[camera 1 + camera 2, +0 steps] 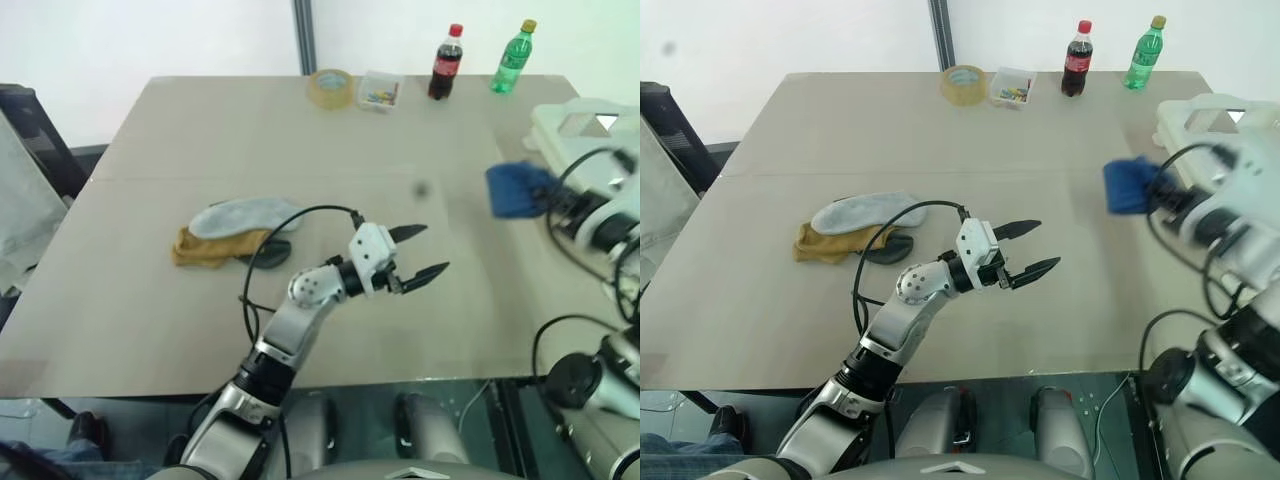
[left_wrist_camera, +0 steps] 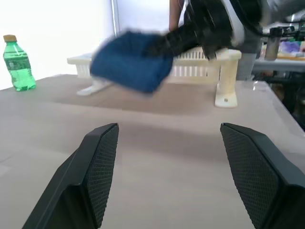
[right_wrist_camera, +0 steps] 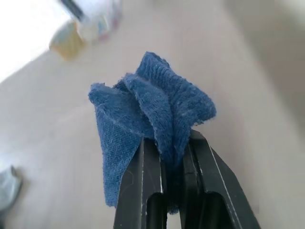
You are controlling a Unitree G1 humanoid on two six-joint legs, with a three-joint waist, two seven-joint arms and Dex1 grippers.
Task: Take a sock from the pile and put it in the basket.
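One blue sock (image 3: 152, 124) is pinched between the closed fingers of the right gripper (image 3: 167, 157), and it hangs above the table (image 1: 300, 140), near the basket (image 1: 1210, 115) at the far right edge. I judge that the carrying step is in hand. The next move calls for bringing the sock over the rim of the basket and then opening the fingers. On the table, the pile (image 1: 235, 232) has grey, mustard and dark socks left. The left gripper (image 1: 415, 255) hovers beside the pile with its jaws wide apart and nothing in them.
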